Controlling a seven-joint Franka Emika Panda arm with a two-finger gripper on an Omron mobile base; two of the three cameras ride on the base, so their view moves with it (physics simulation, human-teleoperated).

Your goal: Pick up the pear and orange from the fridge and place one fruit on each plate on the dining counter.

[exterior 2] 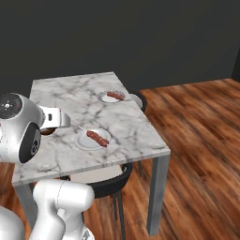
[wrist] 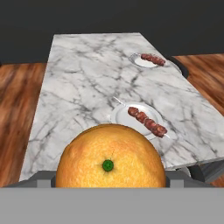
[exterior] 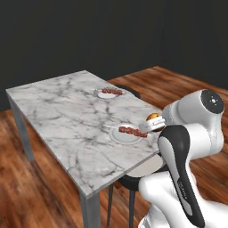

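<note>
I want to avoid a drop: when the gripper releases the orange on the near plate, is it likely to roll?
Probably yes. The orange is round and smooth, so it could roll. The near plate looks shallow, and its skewer leaves little free room. It looks firm, so a low release seems safest.

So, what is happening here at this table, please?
The robot's gripper holds the orange and carries it above the near edge of the dining counter, close to the nearer plate. Both plates, also the farther plate, have a meat skewer but no fruit yet. The pear cannot be seen.
</note>
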